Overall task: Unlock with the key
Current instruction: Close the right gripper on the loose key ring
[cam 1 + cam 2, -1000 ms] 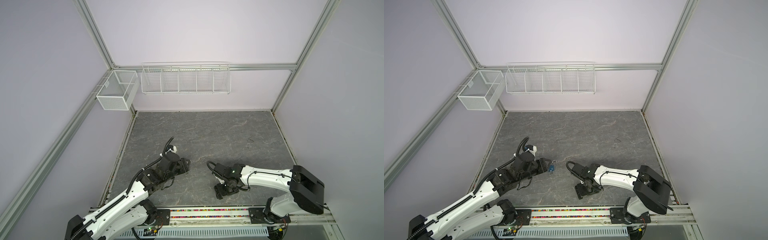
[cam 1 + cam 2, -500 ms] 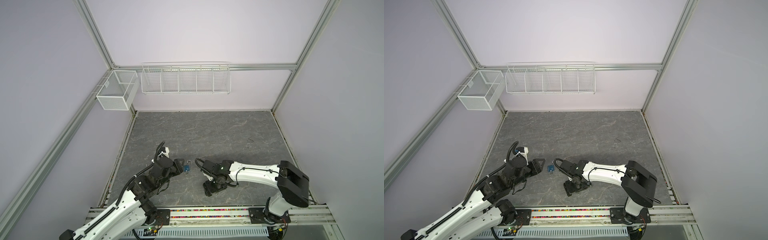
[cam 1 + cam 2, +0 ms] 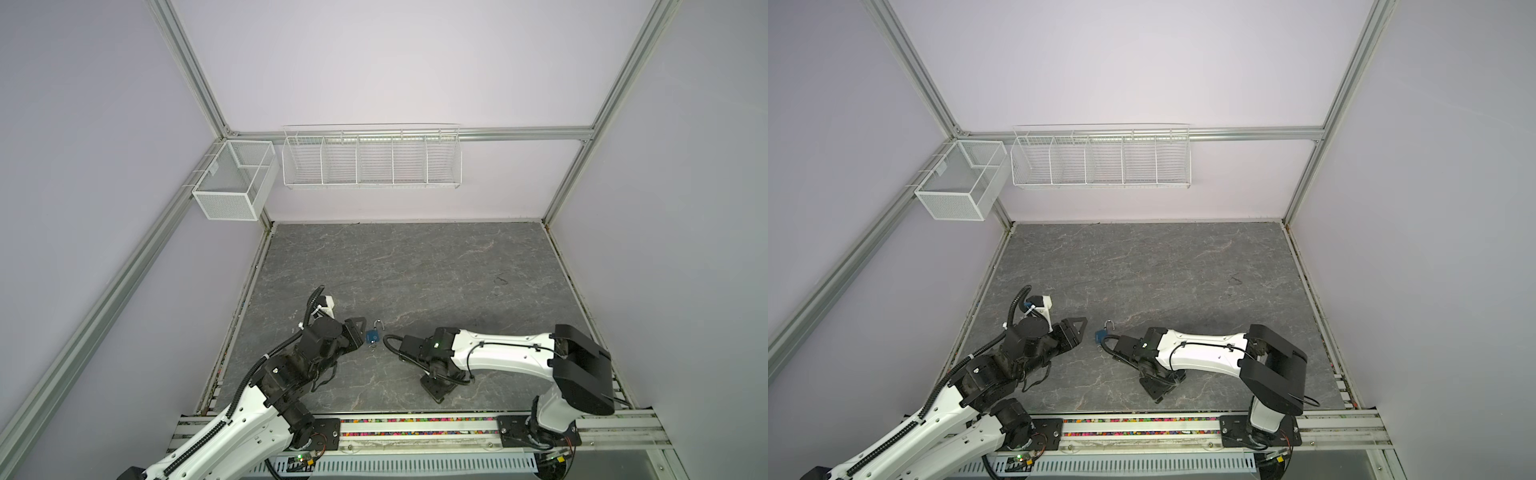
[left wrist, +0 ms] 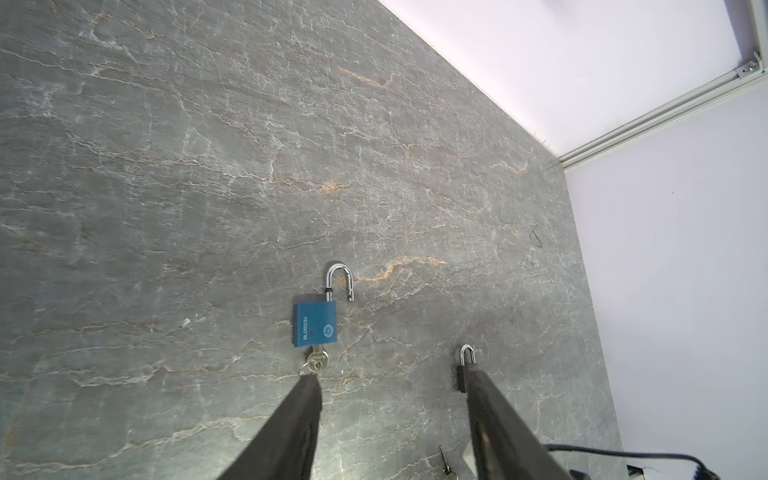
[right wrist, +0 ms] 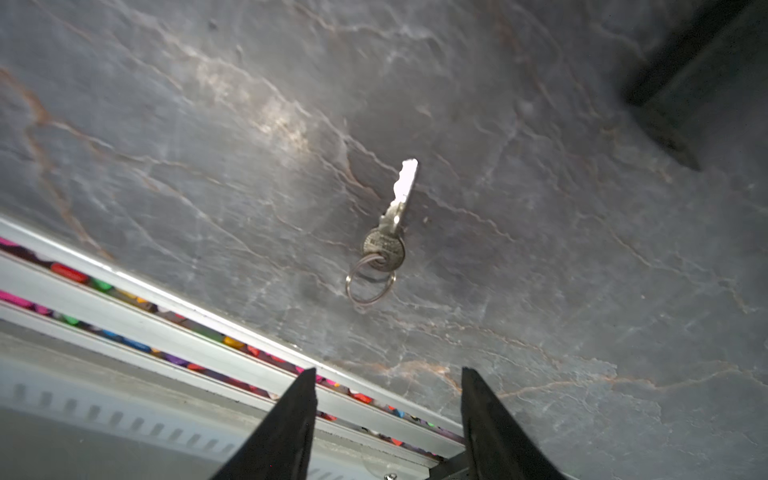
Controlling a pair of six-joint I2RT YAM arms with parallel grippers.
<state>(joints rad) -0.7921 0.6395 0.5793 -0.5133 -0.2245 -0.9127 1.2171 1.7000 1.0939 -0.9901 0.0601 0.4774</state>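
The blue padlock (image 4: 314,324) lay flat on the grey bench (image 4: 208,166), between the two arms in both top views. Its body was printed BLOSSOM beside a round emblem. Its shackle (image 4: 338,276) stood sprung open, and a key (image 4: 318,360) on a ring sat in the keyhole. The jaws of the left gripper (image 4: 390,380) were released and empty, one tip just beside that key. A black padlock (image 4: 461,376) lay partly behind the other tip. The jaws of the right gripper (image 5: 388,374) were released too, near a loose ringed key (image 5: 392,224) whose stamping was unreadable.
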